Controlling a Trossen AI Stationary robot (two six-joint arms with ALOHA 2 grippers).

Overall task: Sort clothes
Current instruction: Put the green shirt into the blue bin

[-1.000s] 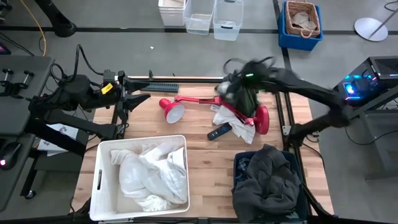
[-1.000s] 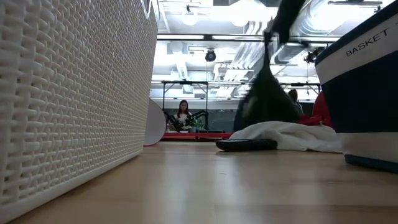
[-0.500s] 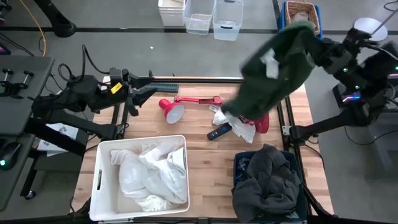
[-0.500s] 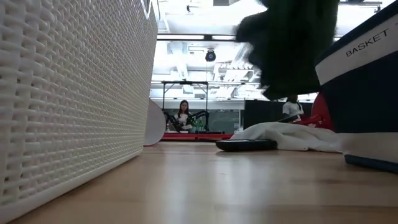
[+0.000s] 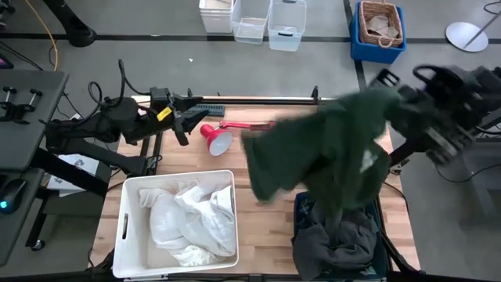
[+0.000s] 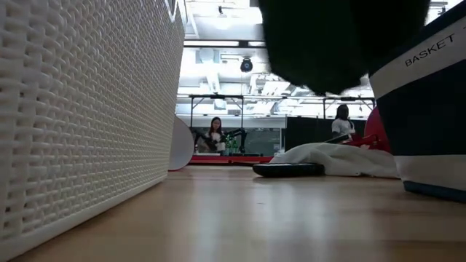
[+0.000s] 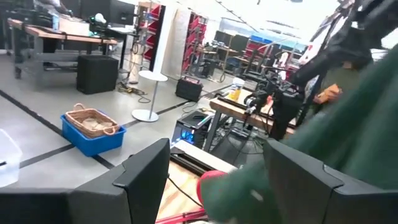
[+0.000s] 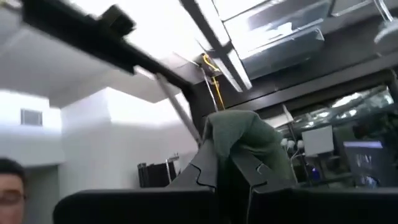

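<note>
Leftmost, on the table's (image 5: 266,219) far-left edge: left gripper (image 5: 184,125), fingers spread apart with nothing between them, aimed toward the red desk lamp (image 5: 218,139) just beside it. Seen from the left wrist, the same dark fingers (image 7: 146,174) splayed wide, green cloth beyond them. Nearer the front, white bin (image 5: 125,227) on the left half of the table, heaped with white garments (image 5: 192,219). From the low camera, that bin's woven wall (image 6: 87,109) filling the left side. Further right, dark green garment (image 5: 329,157) spread out in the air above the table's right half, hanging over the navy bin (image 5: 301,207) and hiding most of the middle; visible as a dark mass (image 6: 342,40) at the top of the low view. Beneath it, dark grey garment (image 5: 337,239) piled in the navy bin. Also low on the table: a white cloth (image 6: 335,159) with a black remote (image 6: 287,169) in front. Far right, right gripper (image 5: 403,106) raised beyond the table's right edge, fingers clamped on the green garment (image 8: 239,140).
</note>
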